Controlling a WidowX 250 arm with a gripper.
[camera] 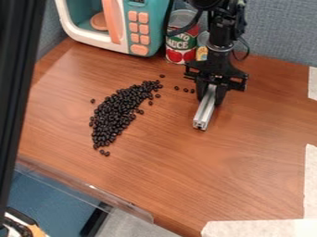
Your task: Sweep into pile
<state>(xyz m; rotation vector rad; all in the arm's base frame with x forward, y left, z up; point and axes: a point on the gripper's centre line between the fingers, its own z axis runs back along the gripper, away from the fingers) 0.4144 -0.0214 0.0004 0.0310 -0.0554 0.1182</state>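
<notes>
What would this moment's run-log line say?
sweep into pile | hand gripping metal bar | dark beans mostly in elongated heap, a few scattered | bar apart from heap

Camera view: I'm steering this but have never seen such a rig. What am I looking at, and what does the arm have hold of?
This picture comes from a fixed camera looking down at a slant on a table. The black machine entering at the top is a robot arm. Its gripper holds a silvery metal bar, probably the sweeping tool. Toward the picture's left lies a long, slanting heap of dark, bean-like pieces; a few strays lie between it and the gripper. Behind stand a toy microwave and a can.
</notes>
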